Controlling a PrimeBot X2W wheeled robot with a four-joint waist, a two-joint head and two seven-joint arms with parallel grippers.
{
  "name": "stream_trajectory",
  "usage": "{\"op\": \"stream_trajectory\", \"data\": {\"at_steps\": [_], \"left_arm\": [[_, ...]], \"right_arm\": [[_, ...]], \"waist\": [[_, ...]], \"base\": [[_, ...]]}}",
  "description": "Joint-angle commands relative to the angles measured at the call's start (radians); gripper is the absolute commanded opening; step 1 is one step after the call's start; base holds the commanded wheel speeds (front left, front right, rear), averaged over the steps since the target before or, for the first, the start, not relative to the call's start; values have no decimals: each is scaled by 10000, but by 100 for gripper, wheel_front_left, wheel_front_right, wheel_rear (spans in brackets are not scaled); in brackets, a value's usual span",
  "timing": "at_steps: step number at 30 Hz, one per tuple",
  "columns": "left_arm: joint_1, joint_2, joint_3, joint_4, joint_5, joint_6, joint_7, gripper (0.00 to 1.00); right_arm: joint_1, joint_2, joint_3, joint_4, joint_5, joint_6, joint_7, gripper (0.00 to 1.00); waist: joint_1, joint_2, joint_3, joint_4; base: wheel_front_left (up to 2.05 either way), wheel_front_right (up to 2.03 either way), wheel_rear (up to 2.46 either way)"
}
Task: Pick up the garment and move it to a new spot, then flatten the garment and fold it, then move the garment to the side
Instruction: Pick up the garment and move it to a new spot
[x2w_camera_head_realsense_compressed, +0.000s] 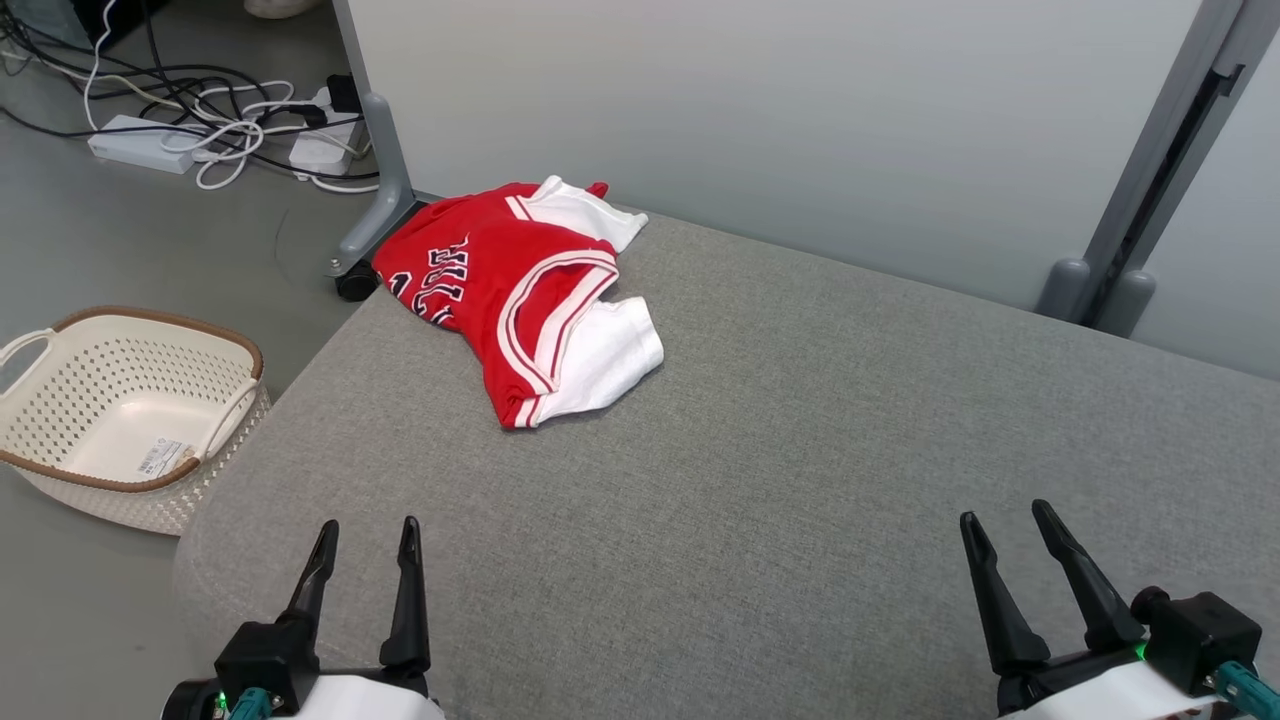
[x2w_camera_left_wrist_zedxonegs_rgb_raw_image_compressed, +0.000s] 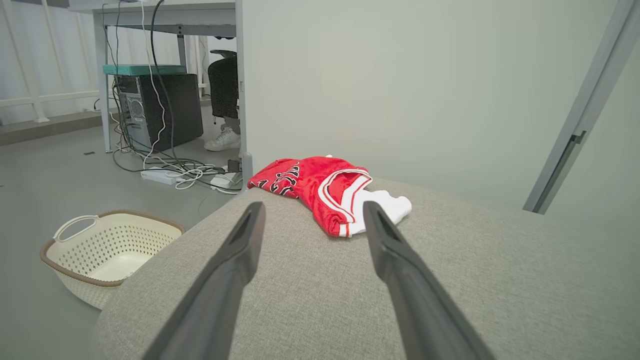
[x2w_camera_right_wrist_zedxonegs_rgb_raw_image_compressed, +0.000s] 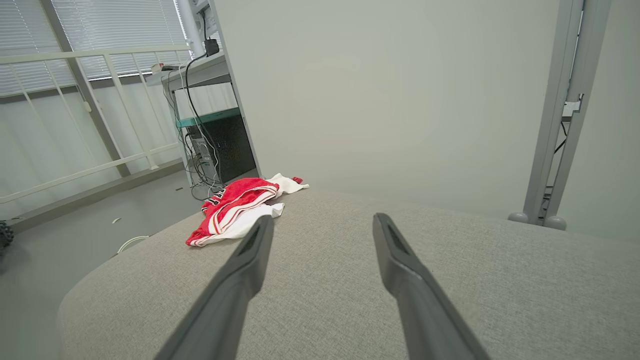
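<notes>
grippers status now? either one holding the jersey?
Left gripper: open, holding nothing.
Right gripper: open, holding nothing.
The jersey lies apart from both.

One garment (x2w_camera_head_realsense_compressed: 520, 290); one basket (x2w_camera_head_realsense_compressed: 150, 314); one grey cushion (x2w_camera_head_realsense_compressed: 760, 480).

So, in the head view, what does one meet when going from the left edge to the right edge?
A cream perforated plastic basket → left gripper, open → crumpled red and white jersey garment → right gripper, open.
</notes>
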Motion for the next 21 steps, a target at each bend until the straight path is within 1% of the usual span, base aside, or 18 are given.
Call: {"op": "stream_trajectory", "data": {"at_steps": [1,6,8,10,12,16,21], "left_arm": [[-58,29,50,-1,69,-20,-1,100],[-454,28,247,-195,-75,-175,-1,100],[-766,138,282,-91,-28,-306,1,100],[-1254,284,321,152,-135,-434,223,100],[-1870,405,350,352,-291,-544,870,100],[-3214,754,540,622,-546,-587,2077,100],[-4990,1119,899,1542,-1143,-832,3133,100]], "right_arm": [[-104,-60,8,8,69,1,-46,100],[-176,-124,163,-39,47,1,-46,100],[-218,-226,231,-133,54,1,-46,100],[-262,-276,246,-236,5,1,-46,100],[-364,-314,182,-438,-26,1,-46,100],[-593,-404,43,-906,-87,1,-46,100],[-1174,-684,126,-1659,-114,1,-46,100]], "waist": [[0,0,9,10],[0,0,130,-88],[0,0,246,-179],[0,0,380,-323],[0,0,540,-505],[0,0,1003,-931],[0,0,1873,-1615]], "base": [[0,0,0],[0,0,0],[0,0,0],[0,0,0],[0,0,0],[0,0,0],[0,0,0]]}}
